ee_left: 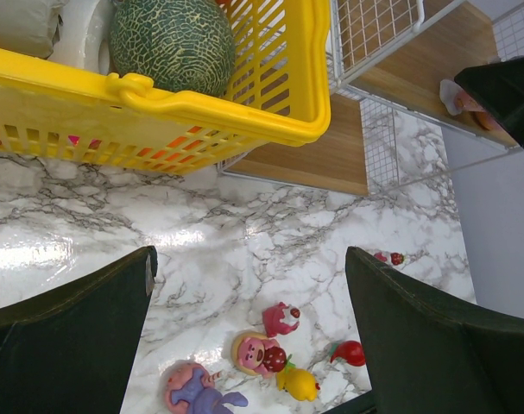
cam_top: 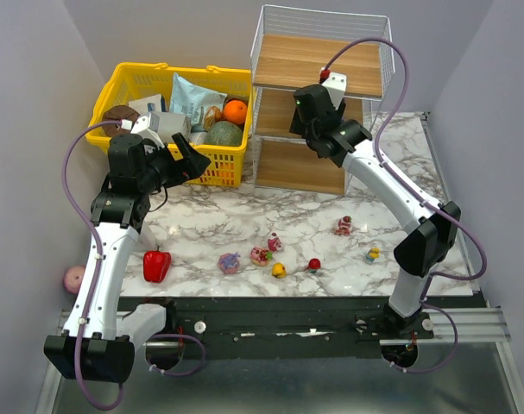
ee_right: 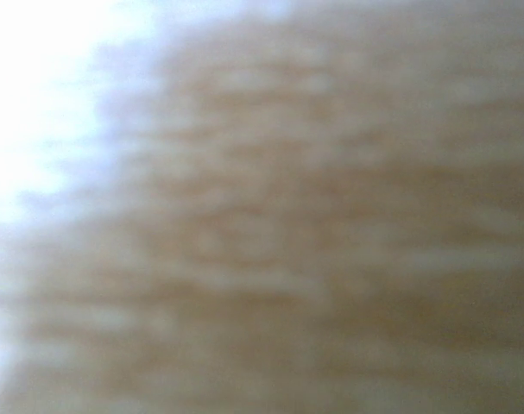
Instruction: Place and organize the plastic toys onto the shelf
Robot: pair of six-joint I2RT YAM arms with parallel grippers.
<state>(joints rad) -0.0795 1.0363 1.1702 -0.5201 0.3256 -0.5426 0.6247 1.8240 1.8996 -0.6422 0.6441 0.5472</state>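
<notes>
Seven plastic toys (cam_top: pixel 260 255) lie loose on the marble table (cam_top: pixel 201 224) in top view, well apart from the shelf (cam_top: pixel 318 60). L wrist cam gets only six. It also shows a pale pink thing (ee_left: pixel 453 95) on a shelf board, just beside a dark tip of the R gripper (cam_top: pixel 306 102). Top view hides that spot.

R wrist cam gives blurred wood grain only. R arm is stretched fwd, wrist inside the mid tier; fingers hidden, can't tell their state.

L arm is raised near the yellow basket (cam_top: pixel 214 82), L gripper (ee_left: pixel 250 263) over the table, fingers wide apart, holding nothing.
</notes>
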